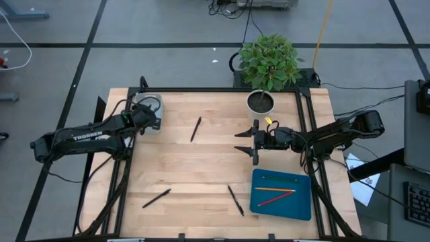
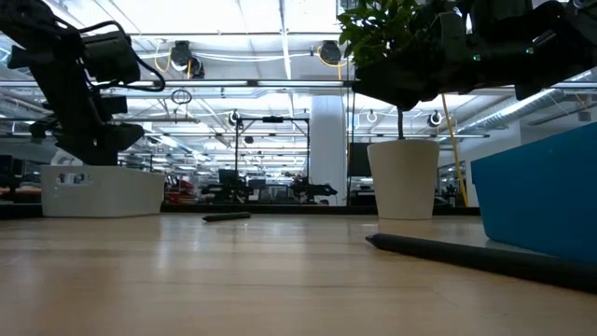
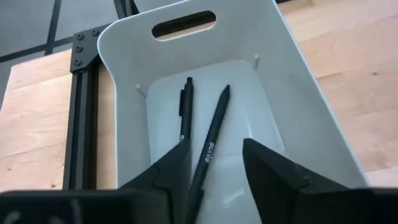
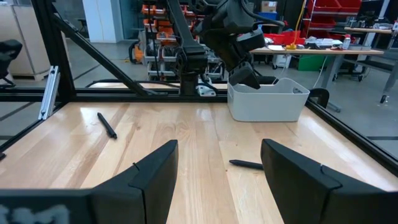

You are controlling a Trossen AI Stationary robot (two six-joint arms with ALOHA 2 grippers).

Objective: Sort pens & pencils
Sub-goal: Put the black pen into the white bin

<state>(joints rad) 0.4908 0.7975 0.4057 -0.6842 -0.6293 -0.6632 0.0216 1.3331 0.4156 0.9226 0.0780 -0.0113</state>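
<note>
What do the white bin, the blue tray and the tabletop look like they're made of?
White bin: likely moulded plastic, smooth with a soft sheen, rounded corners and a cut-out handle slot. Blue tray: probably plastic too, uniform matte blue with rounded corners; hard to be sure from above. Tabletop: wood, pale planks with visible grain and seams, lightly glossy in the low view.

This is a robotics lab or workshop inside a big industrial hall. The wooden tabletop has a black metal frame along its edges. Cables lie on the grey floor, and behind stand workbenches, red shelves and ceiling light strips.
</note>
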